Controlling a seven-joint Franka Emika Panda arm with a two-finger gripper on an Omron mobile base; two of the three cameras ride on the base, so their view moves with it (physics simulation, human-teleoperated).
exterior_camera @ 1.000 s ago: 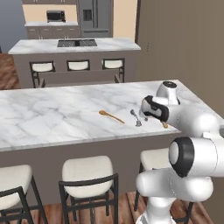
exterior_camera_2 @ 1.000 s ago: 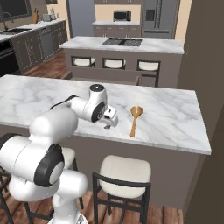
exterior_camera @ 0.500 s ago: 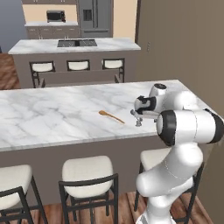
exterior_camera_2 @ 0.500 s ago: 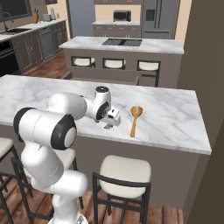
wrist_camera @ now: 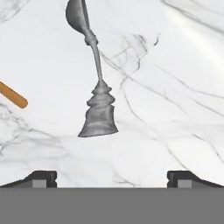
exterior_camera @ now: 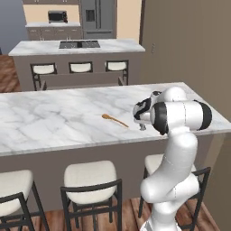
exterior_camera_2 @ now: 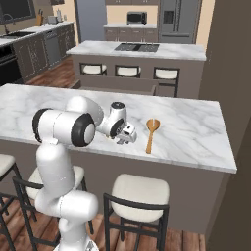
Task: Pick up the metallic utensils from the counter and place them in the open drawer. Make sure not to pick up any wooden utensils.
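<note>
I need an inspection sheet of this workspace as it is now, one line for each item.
Surface: white marble counter, grey veins.
Job's things: silver-grey spoon lies flat on the counter just ahead of the fingertips; thin wooden spoon lies apart to its side; broad wooden spoon lies beside the hand. Drawer: open, at the far side of the counter.
Clutter: nothing seen.
Grippers: gripper open, low over the counter, holding nothing.
Cables: nothing seen.
Surroundings: stools below the counter, island behind.

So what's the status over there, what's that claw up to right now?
Claw open, hovering low over the counter. Silver spoon lying flat just ahead, not gripped. Wooden spoon off to one side, clear of the path.
</note>
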